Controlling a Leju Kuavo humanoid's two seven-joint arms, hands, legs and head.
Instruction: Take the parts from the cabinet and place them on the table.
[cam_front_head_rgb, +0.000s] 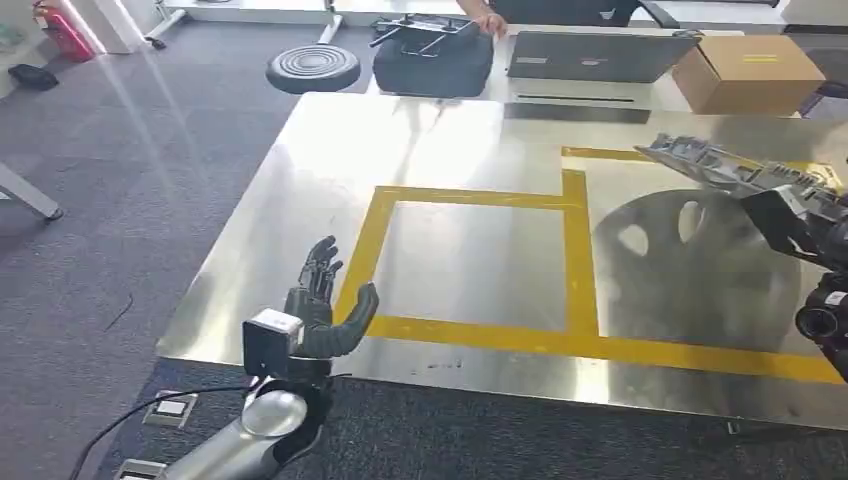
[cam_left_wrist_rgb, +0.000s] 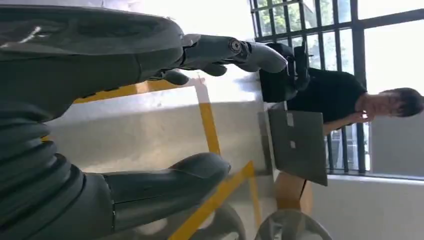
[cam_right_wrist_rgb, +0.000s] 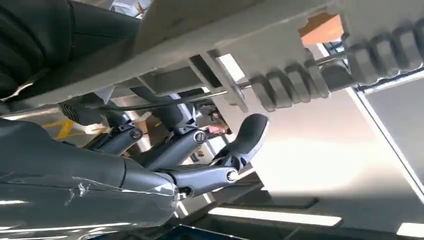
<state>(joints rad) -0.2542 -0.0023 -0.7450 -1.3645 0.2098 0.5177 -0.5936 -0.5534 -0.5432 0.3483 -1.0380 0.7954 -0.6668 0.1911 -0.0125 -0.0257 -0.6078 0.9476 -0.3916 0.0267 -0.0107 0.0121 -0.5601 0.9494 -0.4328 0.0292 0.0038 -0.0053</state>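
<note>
Left hand (cam_front_head_rgb: 322, 305): empty, fingers spread and pointing forward, thumb out to the side, hovering over the near edge of the shiny sheet-metal table (cam_front_head_rgb: 470, 260), just beside the near-left corner of the yellow tape square (cam_front_head_rgb: 575, 262). In the left wrist view, same hand (cam_left_wrist_rgb: 150, 115) open, nothing between thumb and fingers, tape lines beyond it.

Right hand (cam_front_head_rgb: 800, 215): at the right border, largely cut off, gripping a grey wheel cover from beneath, held above the table and above the round grey disc with holes (cam_front_head_rgb: 690, 265). In the right wrist view, fingers (cam_right_wrist_rgb: 175, 150) curled under the part (cam_right_wrist_rgb: 280, 85), which crossed overhead; exact contact of the thumb hard to make out.

Far beyond both hands: black bag (cam_front_head_rgb: 433, 55), grey laptop (cam_front_head_rgb: 590, 55), brown cardboard box (cam_front_head_rgb: 748, 72), a seated person (cam_left_wrist_rgb: 345, 97) partly hidden behind the laptop (cam_left_wrist_rgb: 300, 147).
</note>
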